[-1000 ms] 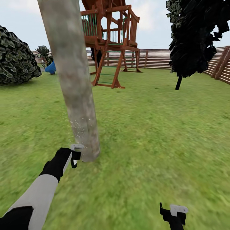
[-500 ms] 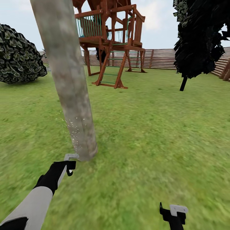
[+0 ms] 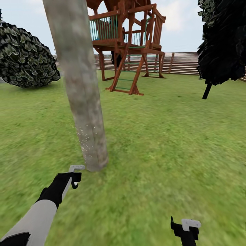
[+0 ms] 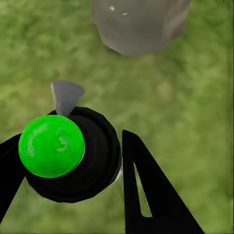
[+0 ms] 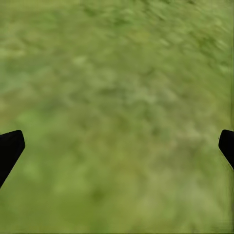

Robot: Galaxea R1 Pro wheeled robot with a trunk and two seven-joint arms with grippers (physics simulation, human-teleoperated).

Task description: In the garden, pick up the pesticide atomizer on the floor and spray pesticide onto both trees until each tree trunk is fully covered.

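Change: the head camera has swung, so the tree trunk (image 3: 82,92) and playhouse (image 3: 128,44) sit further right than half a second ago; left arm unmoved.
Left tool (image 4: 73,168): fingers pinching the pesticide atomizer (image 4: 68,153), green-capped, near the trunk base.
Pesticide (image 3: 87,136): pale specks low on the trunk.
Right tool (image 5: 117,146): fingers spread over lawn (image 5: 117,97).

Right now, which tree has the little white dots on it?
The thick grey-brown tree trunk near the left tool; pale pesticide specks dot its base. The black tree stands far off.
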